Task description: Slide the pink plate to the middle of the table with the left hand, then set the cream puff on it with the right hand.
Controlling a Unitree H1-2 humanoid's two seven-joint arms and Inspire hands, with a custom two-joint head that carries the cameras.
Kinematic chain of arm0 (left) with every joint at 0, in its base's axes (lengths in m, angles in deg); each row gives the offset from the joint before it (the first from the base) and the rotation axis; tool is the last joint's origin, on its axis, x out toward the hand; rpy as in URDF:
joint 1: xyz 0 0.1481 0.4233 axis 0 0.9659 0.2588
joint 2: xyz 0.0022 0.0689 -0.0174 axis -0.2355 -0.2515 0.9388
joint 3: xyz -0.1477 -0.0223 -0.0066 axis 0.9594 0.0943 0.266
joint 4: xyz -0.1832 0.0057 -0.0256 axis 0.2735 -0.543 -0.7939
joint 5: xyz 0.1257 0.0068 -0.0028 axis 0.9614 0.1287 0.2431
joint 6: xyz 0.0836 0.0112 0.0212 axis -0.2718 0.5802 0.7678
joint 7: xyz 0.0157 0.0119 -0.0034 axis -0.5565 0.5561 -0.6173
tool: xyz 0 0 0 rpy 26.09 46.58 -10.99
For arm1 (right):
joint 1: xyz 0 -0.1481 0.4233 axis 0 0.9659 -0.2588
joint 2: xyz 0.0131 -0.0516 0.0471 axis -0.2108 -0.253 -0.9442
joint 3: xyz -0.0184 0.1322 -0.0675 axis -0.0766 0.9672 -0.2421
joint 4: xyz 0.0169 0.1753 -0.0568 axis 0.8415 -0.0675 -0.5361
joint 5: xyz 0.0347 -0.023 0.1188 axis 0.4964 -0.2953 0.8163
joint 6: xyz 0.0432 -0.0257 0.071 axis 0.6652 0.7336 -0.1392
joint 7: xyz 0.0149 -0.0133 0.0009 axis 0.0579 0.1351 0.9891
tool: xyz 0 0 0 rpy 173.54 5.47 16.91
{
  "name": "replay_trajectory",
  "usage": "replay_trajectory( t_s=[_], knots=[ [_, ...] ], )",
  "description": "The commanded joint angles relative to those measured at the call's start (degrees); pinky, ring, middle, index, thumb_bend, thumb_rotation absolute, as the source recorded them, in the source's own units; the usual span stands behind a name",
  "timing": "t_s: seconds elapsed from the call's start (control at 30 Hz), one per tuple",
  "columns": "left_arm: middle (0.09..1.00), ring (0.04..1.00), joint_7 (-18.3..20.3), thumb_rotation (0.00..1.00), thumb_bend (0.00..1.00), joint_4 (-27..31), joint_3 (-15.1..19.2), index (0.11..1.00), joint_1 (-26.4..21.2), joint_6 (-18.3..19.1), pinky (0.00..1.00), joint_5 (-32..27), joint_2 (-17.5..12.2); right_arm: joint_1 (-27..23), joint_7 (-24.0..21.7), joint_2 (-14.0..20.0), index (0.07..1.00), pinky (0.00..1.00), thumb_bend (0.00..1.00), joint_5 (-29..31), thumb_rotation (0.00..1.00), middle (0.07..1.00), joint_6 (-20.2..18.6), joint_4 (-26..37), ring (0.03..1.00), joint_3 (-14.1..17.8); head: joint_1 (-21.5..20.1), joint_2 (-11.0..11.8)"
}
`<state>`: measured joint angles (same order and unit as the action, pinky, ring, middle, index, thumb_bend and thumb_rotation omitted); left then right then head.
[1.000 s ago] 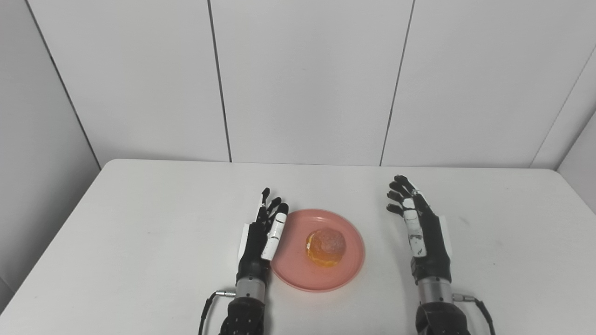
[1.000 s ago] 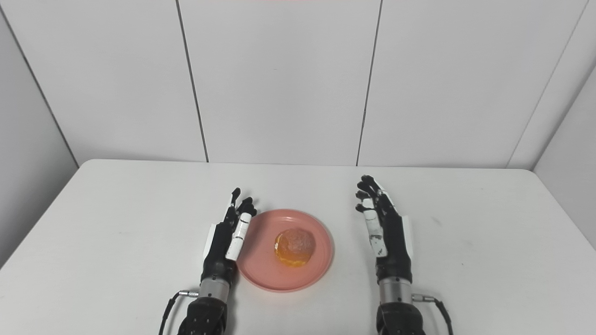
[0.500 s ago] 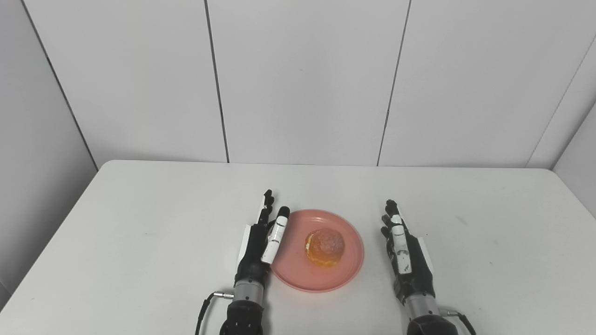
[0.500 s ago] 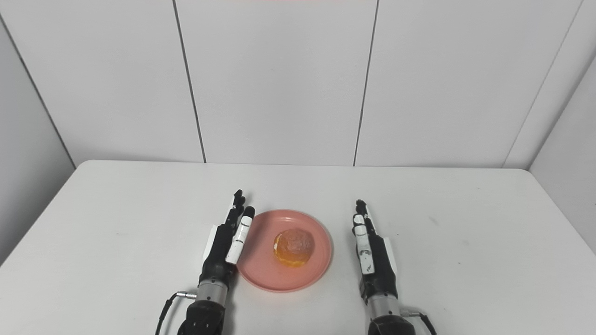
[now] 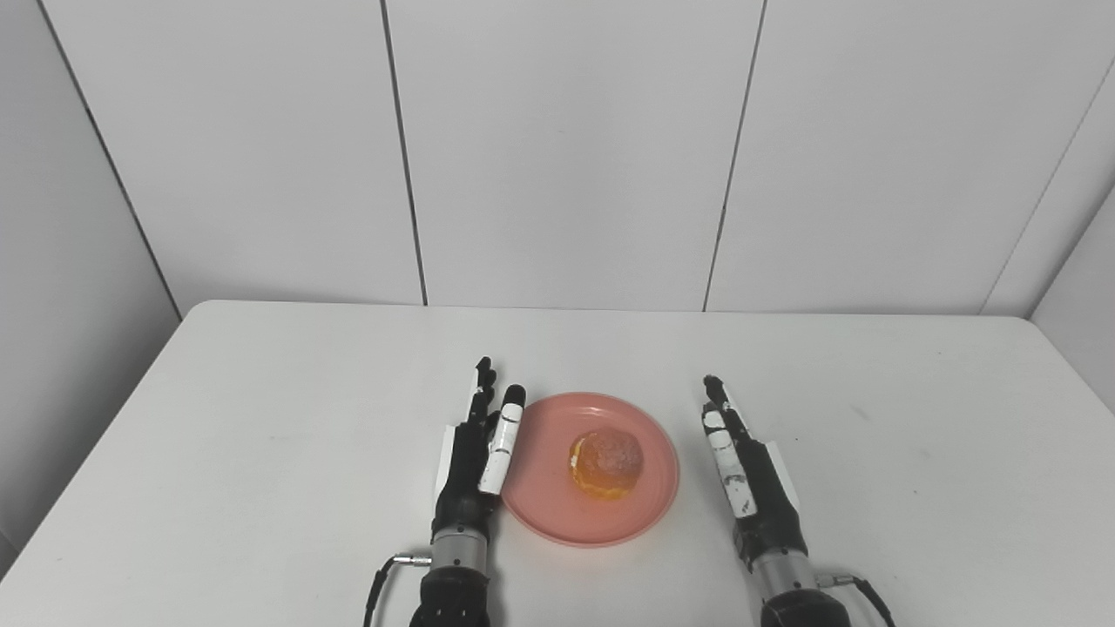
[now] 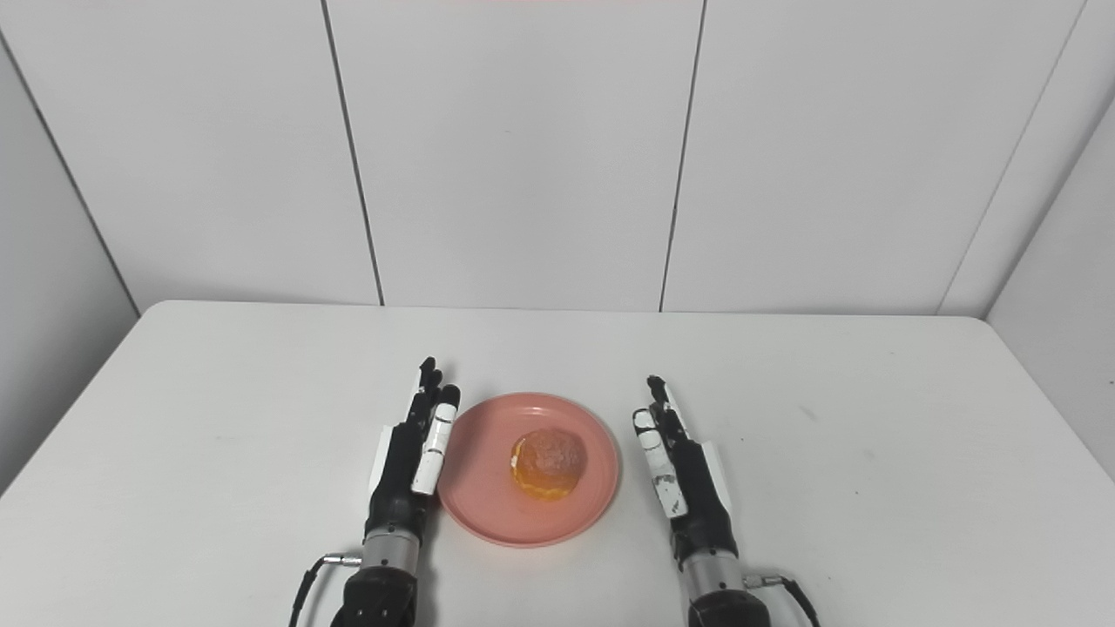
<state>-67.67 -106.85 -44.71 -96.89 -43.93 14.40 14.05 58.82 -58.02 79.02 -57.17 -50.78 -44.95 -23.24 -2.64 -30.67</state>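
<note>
Pulled back nearer and a bit left, right hand (image 5: 756,488) with fingers flat and holding nothing, left hand (image 5: 475,457) also loose beside pink plate (image 5: 649,501) mid-table, cream puff (image 5: 607,463) on it, so job looked done.

A bare lab-like test cell: plain white table (image 5: 261,418) boxed in by seamed white wall panels (image 5: 566,148).

Both forearms are running off the bottom edge; the table (image 5: 261,453) is getting cut at its near corners; the left hand (image 5: 475,457) is overlapping the pink plate's (image 5: 557,514) left rim
</note>
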Motion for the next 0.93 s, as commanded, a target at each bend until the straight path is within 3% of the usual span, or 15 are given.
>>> replay_trajectory(
  t_s=[0.0,0.37,0.6,0.9],
  knots=[
    [1.000,1.000,-0.15,1.00,0.68,-1.01,0.31,1.000,2.62,0.04,1.00,-0.99,0.44,-0.19,-0.40,-0.40,0.960,1.00,0.89,-0.33,1.00,1.000,-1.51,0.25,1.000,-0.59,0.05,-0.04],
    [1.000,1.000,0.21,1.00,0.63,-0.62,0.50,1.000,2.28,1.08,1.00,-1.56,1.01,0.37,0.22,-1.29,0.944,1.00,0.88,-0.74,1.00,0.998,-0.97,-0.36,1.000,-0.33,-0.09,-0.23],
    [1.000,1.000,0.95,1.00,0.64,0.21,-0.31,1.000,2.09,2.53,1.00,-1.54,0.63,0.74,1.50,-3.46,0.935,1.00,0.80,2.14,1.00,0.980,-2.17,0.32,1.000,2.05,-0.33,-0.42],
    [1.000,1.000,1.13,1.00,0.61,-0.61,-0.89,1.000,2.13,2.48,1.00,-1.33,0.26,1.18,2.47,-3.94,0.932,1.00,0.78,2.51,1.00,0.965,-4.10,1.10,0.997,2.76,-0.28,-0.49]
  ],
)
